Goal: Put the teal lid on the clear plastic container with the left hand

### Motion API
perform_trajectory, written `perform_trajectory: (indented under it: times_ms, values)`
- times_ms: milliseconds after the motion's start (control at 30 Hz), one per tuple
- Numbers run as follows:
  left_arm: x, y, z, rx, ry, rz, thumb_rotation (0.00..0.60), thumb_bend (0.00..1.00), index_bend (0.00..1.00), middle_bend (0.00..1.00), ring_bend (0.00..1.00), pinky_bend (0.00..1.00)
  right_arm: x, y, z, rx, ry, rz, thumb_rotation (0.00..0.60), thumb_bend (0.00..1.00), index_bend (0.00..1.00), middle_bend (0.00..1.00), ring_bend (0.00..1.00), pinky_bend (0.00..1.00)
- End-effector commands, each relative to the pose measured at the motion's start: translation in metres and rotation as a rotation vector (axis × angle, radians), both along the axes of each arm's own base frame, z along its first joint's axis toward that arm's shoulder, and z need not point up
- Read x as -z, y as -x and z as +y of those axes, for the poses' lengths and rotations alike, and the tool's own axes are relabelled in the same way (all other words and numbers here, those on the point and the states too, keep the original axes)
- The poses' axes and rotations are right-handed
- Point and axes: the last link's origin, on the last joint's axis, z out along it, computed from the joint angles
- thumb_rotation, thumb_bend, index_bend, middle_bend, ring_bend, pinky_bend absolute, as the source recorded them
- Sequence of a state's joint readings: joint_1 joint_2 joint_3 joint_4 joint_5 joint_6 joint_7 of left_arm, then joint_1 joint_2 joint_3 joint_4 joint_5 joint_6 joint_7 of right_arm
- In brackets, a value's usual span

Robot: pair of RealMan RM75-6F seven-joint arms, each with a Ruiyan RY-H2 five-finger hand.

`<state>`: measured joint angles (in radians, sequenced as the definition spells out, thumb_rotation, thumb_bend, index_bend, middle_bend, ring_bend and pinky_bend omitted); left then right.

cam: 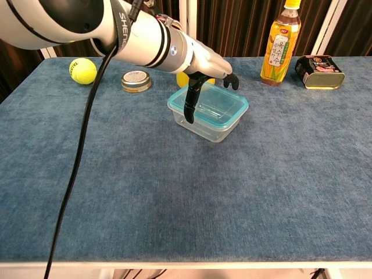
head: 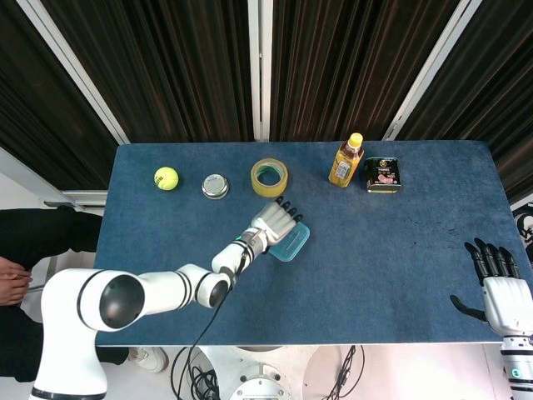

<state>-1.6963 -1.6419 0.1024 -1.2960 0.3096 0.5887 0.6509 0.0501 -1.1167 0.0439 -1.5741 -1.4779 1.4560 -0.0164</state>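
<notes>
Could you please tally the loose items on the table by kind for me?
Balls: 1, tennis ball
Tins: 2, round tin, rectangular can
Tape rolls: 1
Bottles: 1
Lidded containers: 1
Total: 6

Beneath the glossy white-shelled left hand (cam: 200, 63) and its black fingers (cam: 189, 107), a clear plastic container (cam: 208, 115) wears a translucent teal lid (cam: 216, 99) on matt, napped blue cloth bench (cam: 174, 192).

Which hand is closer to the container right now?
Left. The left hand is over the container's far-left side, a finger down its near-left wall. The right hand rests far off at the table's near right corner.
</notes>
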Motion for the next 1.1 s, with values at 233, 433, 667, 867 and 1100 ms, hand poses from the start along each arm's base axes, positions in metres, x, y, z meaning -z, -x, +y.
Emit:
perform_trajectory:
  times_ms: [233,433,667,867,1100]
  values:
    - [-0.012,0.002,-0.002,-0.015,-0.005,-0.039,0.600,0.07,0.06,0.03,0.00,0.01,-0.001,0.000,0.001,-0.003,0.002,-0.003,0.600,0.11,0.00,0.00,0.00,0.00]
    - [-0.033,0.015,-0.014,-0.036,0.002,-0.128,0.600,0.05,0.09,0.04,0.00,0.00,-0.001,-0.001,0.000,-0.014,-0.001,-0.004,0.600,0.11,0.00,0.00,0.00,0.00]
    - [-0.032,0.032,-0.026,-0.014,0.029,-0.138,0.600,0.04,0.13,0.06,0.00,0.00,0.002,-0.003,0.001,-0.025,-0.008,-0.009,0.600,0.11,0.00,0.00,0.00,0.00]
    - [-0.022,0.038,-0.027,-0.009,0.023,-0.123,0.600,0.03,0.13,0.06,0.00,0.00,0.002,-0.004,0.002,-0.028,-0.005,-0.009,0.600,0.11,0.00,0.00,0.00,0.00]
    - [-0.016,0.044,-0.028,-0.009,0.022,-0.088,0.600,0.03,0.13,0.06,0.00,0.00,0.002,-0.004,0.003,-0.027,-0.005,-0.009,0.600,0.11,0.00,0.00,0.00,0.00]
